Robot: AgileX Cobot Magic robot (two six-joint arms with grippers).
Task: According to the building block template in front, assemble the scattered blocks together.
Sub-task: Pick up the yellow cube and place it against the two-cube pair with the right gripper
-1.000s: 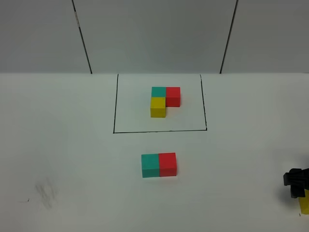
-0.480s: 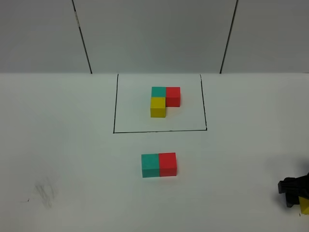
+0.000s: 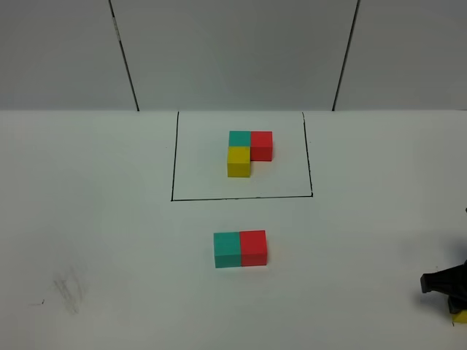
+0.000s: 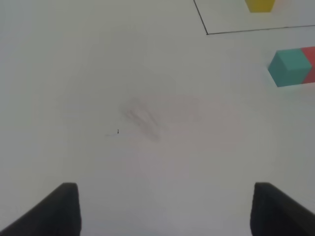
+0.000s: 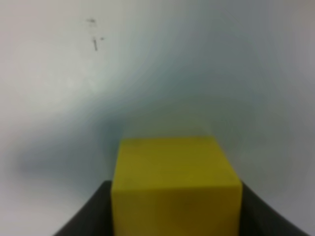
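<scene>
Loose yellow cube (image 5: pixel 176 186): far to the right of the building block template (image 3: pixel 248 152) and closer to the camera, only a sliver showing at the high view's lower right edge (image 3: pixel 460 317). Small, matte, square-edged; judged light and rigid, not fragile, flat faces unlikely to slip. Best hold looks like two opposite side faces, centred and square, keeping free the face that must meet the teal cube (image 3: pixel 227 249). A skewed hold would likely twist it on set-down. In the right wrist view the right jaws flank the cube close on both sides; cannot tell whether they pinch it or merely bracket it. Teal cube and red cube (image 3: pixel 253 247) sit touching, side by side, on the near side of the template, outside its black outline (image 3: pixel 241 197). In the template, yellow lies against the teal's near face, so that spot beside the loose teal is unfilled. Left jaws spread wide, holding nothing, over bare bench (image 4: pixel 162 162) left of the template, near a faint grey smudge (image 4: pixel 142 118). No brand, label or writing readable anywhere.
</scene>
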